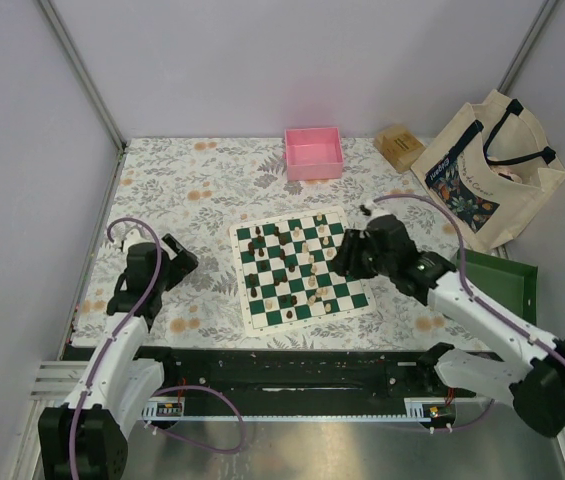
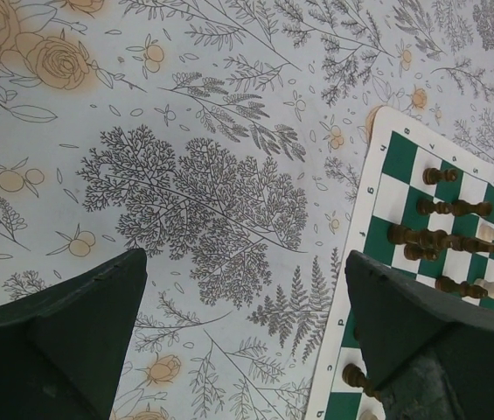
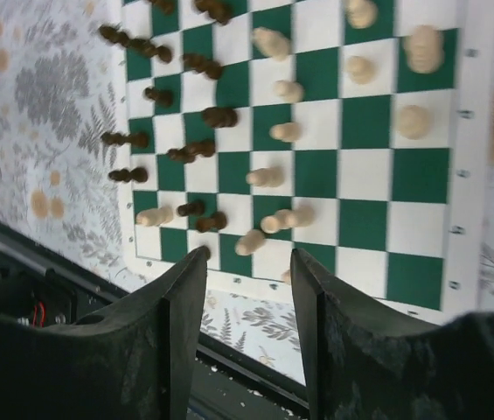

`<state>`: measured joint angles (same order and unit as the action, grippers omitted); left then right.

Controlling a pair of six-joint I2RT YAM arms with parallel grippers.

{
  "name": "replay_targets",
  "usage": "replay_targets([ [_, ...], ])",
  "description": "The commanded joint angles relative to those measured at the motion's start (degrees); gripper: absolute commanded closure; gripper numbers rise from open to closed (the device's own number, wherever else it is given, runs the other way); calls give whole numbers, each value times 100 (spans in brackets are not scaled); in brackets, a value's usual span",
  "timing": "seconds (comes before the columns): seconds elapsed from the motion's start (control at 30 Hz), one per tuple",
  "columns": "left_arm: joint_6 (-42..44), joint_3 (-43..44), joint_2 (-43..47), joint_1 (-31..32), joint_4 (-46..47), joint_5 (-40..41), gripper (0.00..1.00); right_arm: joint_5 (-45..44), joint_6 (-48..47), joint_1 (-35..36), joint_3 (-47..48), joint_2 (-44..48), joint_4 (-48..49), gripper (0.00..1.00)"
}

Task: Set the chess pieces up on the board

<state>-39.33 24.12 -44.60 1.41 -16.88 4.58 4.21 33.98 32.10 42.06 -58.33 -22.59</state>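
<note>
The right claw [image 3: 248, 258] is held over the right edge of the board [image 1: 243, 285], its fingers parted with nothing between them, presumably ready to be lowered onto a piece. The left claw [image 2: 245, 258] is kept open and empty above the tablecloth [image 2: 185, 131] beside the board, out of the way. The chess pieces [image 1: 292, 265] are scattered over the squares, upright but none ranked. One board, two claws and two colours of piece are counted; the pieces themselves are too blurred to be tallied.

Chess pieces [image 1: 282, 268] crowd the board [image 1: 358, 299] at left and middle; its near right corner offers open squares.
</note>
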Motion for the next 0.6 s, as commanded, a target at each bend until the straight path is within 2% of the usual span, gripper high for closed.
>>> replay_targets([
  [0.0,13,-118,171,-9,519,280,1,1,-620,998,881,-959,-220,48],
  [0.2,83,-329,250,0,642,430,1,-25,-1120,2080,1953,-2567,-351,48],
  [0.33,154,-355,250,-9,590,526,1,-621,-1595,2677,2481,-3272,-448,46],
  [0.57,145,-303,206,0,572,500,1,-623,-1982,2793,3018,-4046,-510,45],
])
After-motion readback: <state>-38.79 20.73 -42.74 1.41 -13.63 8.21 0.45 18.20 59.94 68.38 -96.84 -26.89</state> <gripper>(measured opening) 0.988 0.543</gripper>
